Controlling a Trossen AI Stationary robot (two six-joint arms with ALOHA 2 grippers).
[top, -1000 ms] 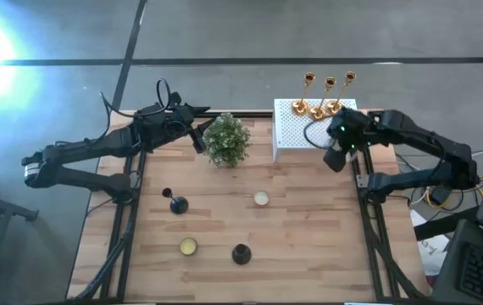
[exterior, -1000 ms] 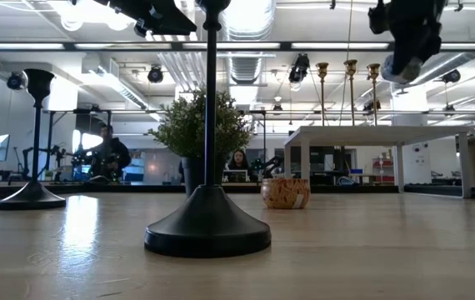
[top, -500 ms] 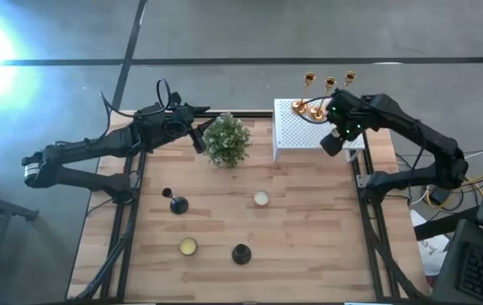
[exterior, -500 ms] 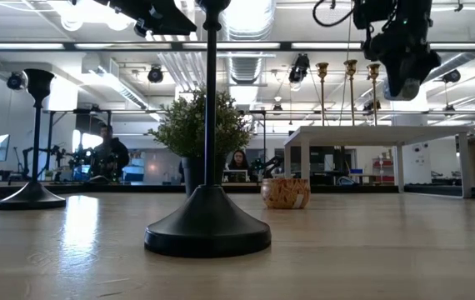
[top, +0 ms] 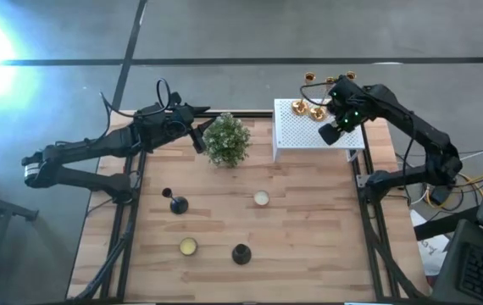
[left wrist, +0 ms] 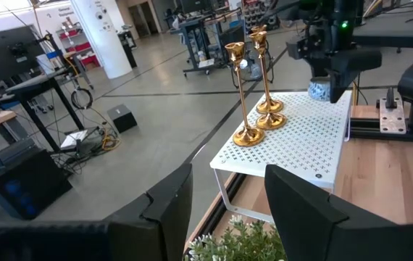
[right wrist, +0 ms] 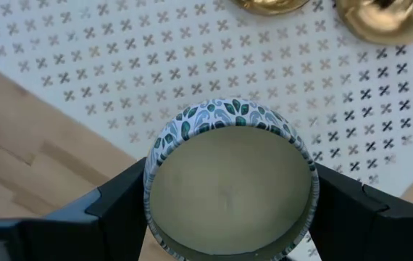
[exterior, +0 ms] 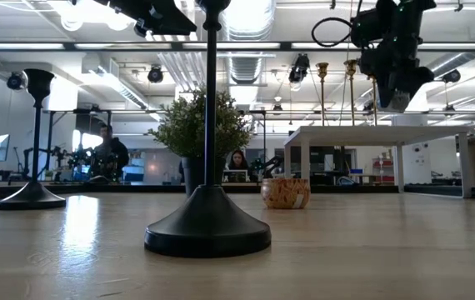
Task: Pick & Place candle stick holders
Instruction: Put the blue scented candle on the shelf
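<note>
Three gold candle stick holders (top: 313, 106) stand on their round bases on the white perforated box (top: 297, 135) at the far right; the left wrist view shows all three of them (left wrist: 246, 94). Two black candle stick holders (top: 176, 203) (top: 241, 252) stand on the wooden table, one close in the low view (exterior: 208, 125). My right gripper (right wrist: 230, 188) hangs over the box's right part, shut on a round leaf-patterned candle tin (right wrist: 230, 181). My left gripper (left wrist: 228, 210) stands open and level beside the plant, with nothing between its fingers. My right gripper pinches the candle tin's round side wall (right wrist: 152, 190) between its two fingers (right wrist: 119, 199), one on each opposite side. The fingers come from above, pointing steeply down. The tin (left wrist: 319, 90) hangs upright, its open top up, lifted clear above the white box.
A bushy green potted plant (top: 226, 140) stands left of the white box. A small candle (top: 261, 198) and another tin (top: 188, 246) sit on the table near the black holders. Bare wood lies along the right and near sides.
My right gripper has carried the candle tin from in front of the box's near edge toward the far edge and over the box top, sinking a little and rolling. It stays shut on the tin, which keeps upright.
</note>
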